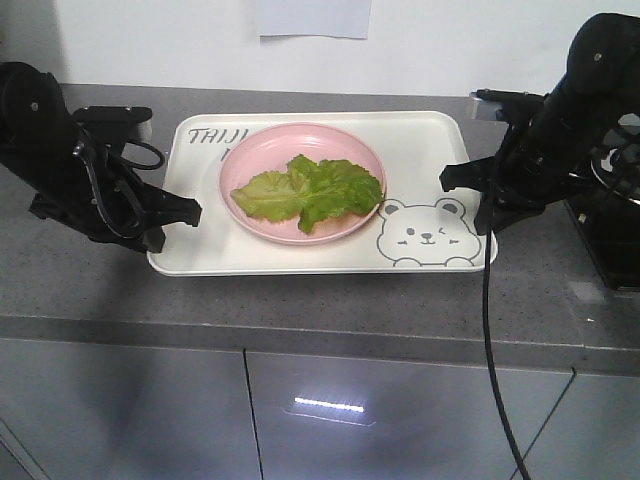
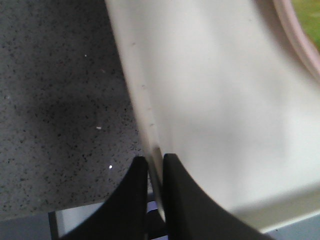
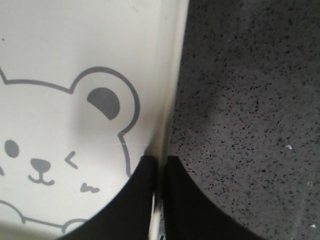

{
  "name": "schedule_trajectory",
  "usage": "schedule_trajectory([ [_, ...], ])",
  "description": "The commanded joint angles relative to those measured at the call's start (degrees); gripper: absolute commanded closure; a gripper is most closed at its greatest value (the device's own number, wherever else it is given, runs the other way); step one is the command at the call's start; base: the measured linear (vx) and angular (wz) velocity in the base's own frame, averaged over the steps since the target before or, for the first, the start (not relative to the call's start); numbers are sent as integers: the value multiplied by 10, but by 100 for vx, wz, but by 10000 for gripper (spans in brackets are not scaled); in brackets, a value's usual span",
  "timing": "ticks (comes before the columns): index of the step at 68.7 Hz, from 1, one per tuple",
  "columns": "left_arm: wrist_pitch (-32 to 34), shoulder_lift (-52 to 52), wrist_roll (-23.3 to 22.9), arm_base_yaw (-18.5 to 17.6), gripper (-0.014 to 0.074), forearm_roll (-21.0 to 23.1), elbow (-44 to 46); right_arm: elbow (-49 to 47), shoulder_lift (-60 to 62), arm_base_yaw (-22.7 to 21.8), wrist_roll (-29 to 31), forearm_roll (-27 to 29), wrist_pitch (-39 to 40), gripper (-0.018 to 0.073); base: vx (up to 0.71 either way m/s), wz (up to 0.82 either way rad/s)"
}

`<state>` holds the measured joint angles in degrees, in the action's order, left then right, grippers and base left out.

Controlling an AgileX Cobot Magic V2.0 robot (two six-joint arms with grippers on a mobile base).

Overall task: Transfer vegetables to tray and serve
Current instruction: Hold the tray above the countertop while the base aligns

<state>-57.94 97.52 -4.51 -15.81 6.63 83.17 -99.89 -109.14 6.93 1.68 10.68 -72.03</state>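
Observation:
The cream tray (image 1: 420,150) with a winking bear drawing is held up above the grey counter. On it stands a round pink plate (image 1: 250,160) holding the green lettuce leaves (image 1: 310,190). My left gripper (image 1: 185,212) is shut on the tray's left rim, which shows between its jaws in the left wrist view (image 2: 155,162). My right gripper (image 1: 478,205) is shut on the tray's right rim, next to the bear's ear, in the right wrist view (image 3: 160,161). The tray (image 2: 215,100) (image 3: 60,45) fills much of both wrist views.
The grey speckled counter (image 1: 300,300) runs to a front edge above grey cabinet doors. A black device (image 1: 610,240) stands at the far right. A white sheet (image 1: 313,18) hangs on the back wall. A black cable (image 1: 490,340) hangs from the right arm.

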Motion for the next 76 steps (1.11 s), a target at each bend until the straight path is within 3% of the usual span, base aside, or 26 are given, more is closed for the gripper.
schedule_trajectory([
  [1, 52, -32, 17, -15, 603, 75, 20, -15, 36, 10, 13, 77, -15, 564, 7, -2],
  [76, 52, -32, 17, -15, 603, 75, 20, -15, 36, 10, 13, 77, -15, 564, 5, 1],
])
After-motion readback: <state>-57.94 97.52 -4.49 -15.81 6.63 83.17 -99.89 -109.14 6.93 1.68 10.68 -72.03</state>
